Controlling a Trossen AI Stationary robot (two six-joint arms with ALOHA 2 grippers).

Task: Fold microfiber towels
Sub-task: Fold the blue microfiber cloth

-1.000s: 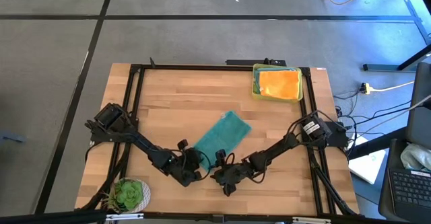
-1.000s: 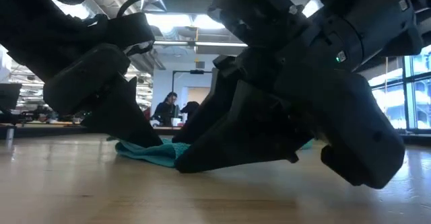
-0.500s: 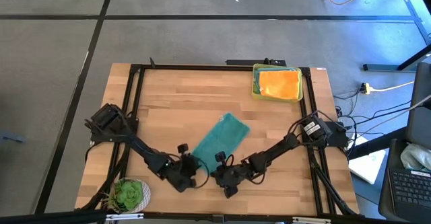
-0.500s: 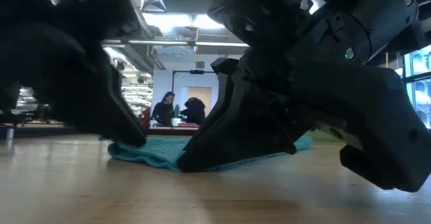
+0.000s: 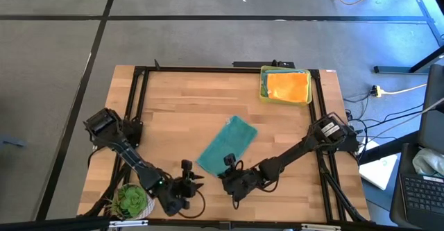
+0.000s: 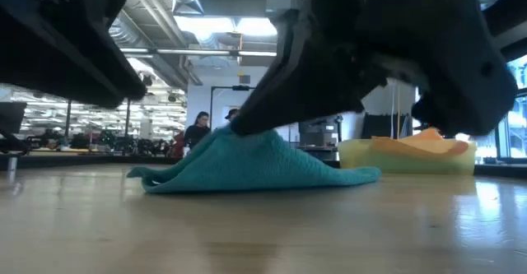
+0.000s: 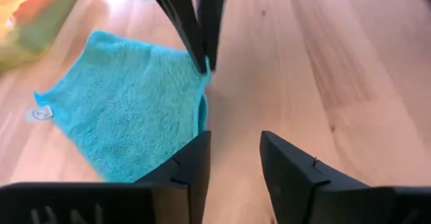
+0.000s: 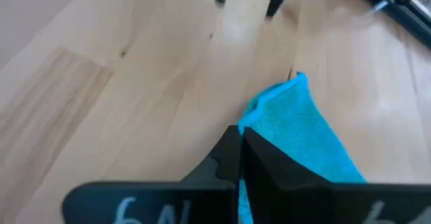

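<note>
Wood surface (image 5: 180,113) with black frame (image 5: 222,69) round its edges. Yellow tray (image 5: 263,85) at far right corner; seen side-on in low view (image 6: 362,155). Green potted plant (image 5: 130,200) at near left corner. Grey floor (image 5: 208,37) crossed by dark lines. Cables (image 5: 395,106) and laptop (image 5: 422,189) right of surface. Low view: office room behind, ceiling lights (image 6: 222,27), person (image 6: 196,132) standing far back by desks.
</note>
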